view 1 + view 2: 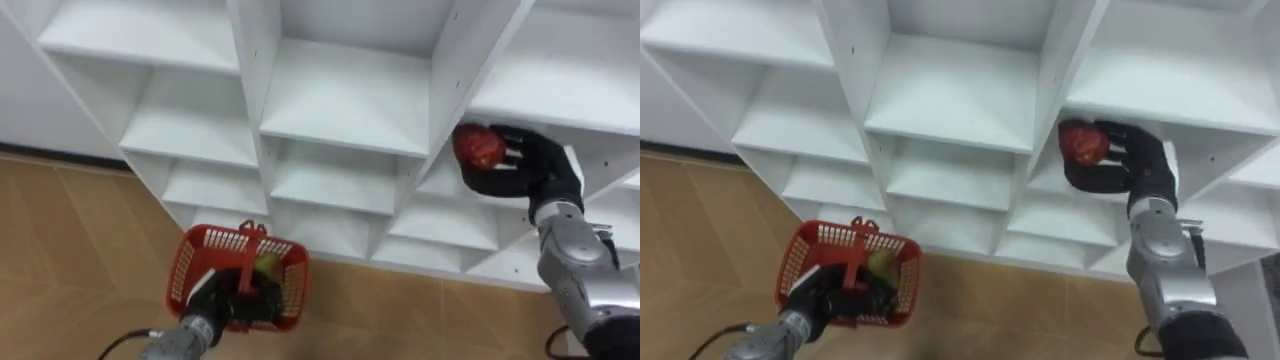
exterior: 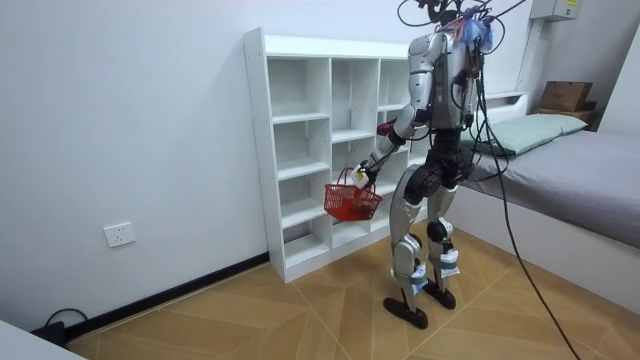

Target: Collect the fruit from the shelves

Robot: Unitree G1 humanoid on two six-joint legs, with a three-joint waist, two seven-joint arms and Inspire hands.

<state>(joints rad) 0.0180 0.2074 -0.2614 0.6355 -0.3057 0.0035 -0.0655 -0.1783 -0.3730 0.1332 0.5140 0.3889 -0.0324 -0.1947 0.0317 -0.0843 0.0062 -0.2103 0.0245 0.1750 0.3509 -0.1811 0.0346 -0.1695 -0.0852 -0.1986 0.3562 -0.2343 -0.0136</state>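
I stand in front of a white shelf unit (image 1: 345, 95) (image 2: 300, 150) (image 1: 950, 90). My right hand (image 1: 520, 160) (image 1: 1130, 160) is at the edge of a right-hand compartment, its fingers curled round a red fruit (image 1: 479, 146) (image 1: 1083, 142). Low at the left, my left hand (image 1: 235, 300) (image 1: 830, 290) is shut on the handle of a red mesh basket (image 1: 192, 262) (image 2: 350, 203) (image 1: 800, 260), held in front of the lower shelves. A yellow-green fruit (image 1: 266, 266) (image 1: 880, 263) lies inside the basket.
The shelf unit stands against a white wall on a wooden floor (image 1: 60, 230) (image 2: 300, 310). A bed (image 2: 570, 170) stands at the room view's right, behind me. A wall socket (image 2: 119, 235) sits low on the wall.
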